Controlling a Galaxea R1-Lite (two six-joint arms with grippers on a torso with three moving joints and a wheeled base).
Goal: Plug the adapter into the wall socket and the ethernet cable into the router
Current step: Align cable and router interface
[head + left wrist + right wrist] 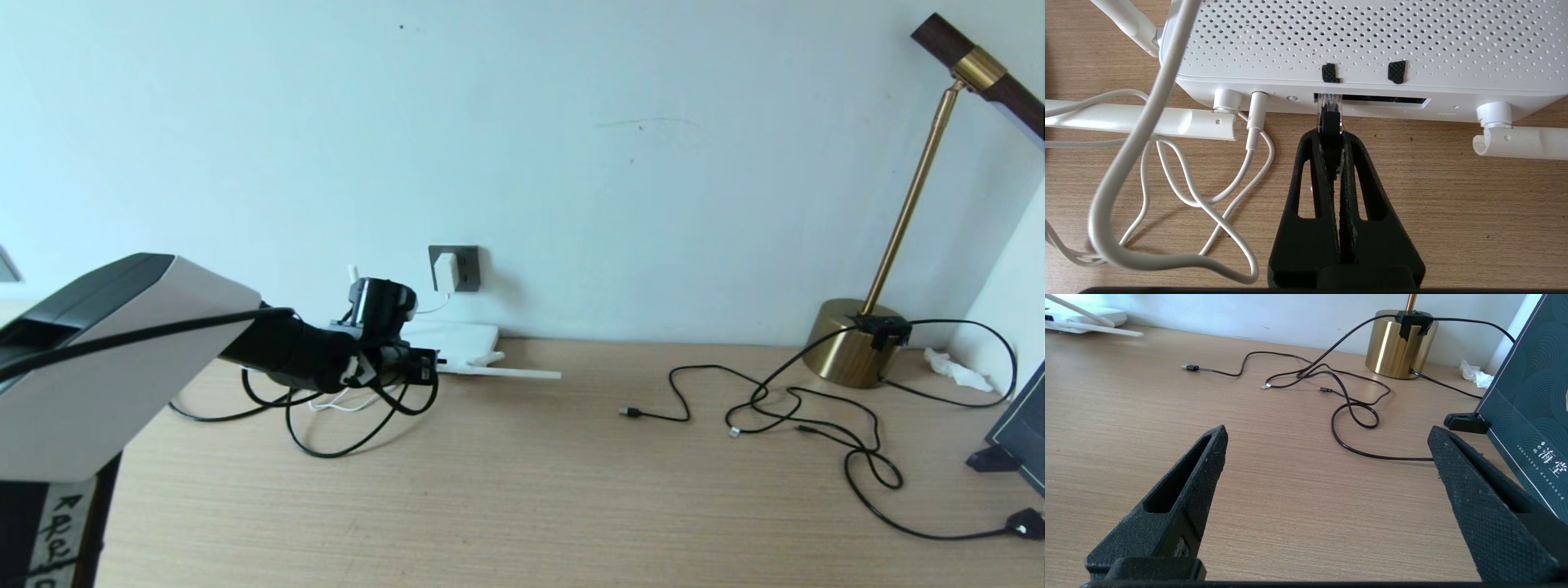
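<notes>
- White adapter (446, 272) already sits seated in the dark grey wall socket (467, 266) at about 12 o'clock from the router (457, 336), so that half of the task looks finished.
- Left gripper (1331, 134) is pinched tight on the black boot of the ethernet cable (1330, 122), its clear clip plug pushed into the left end of the router's port slot.
- To do this step well, I judge the push should run straight along the port's axis, level with the desk, until the clip latches; any sideways twist could jam or bend the clear tab.
- Release only after the plug sits flush, then back straight out toward 6 o'clock to avoid dragging the cable.
- Right gripper (1327, 465) idles spread wide over bare desk (1290, 506), holding nothing.
- Router shell is smooth matte plastic, perforated with fine dots, with stick antennas; the thin white cord (1180, 192) loops loosely at 9 o'clock; the gripper fingers are coarse, ribbed black plastic.
</notes>
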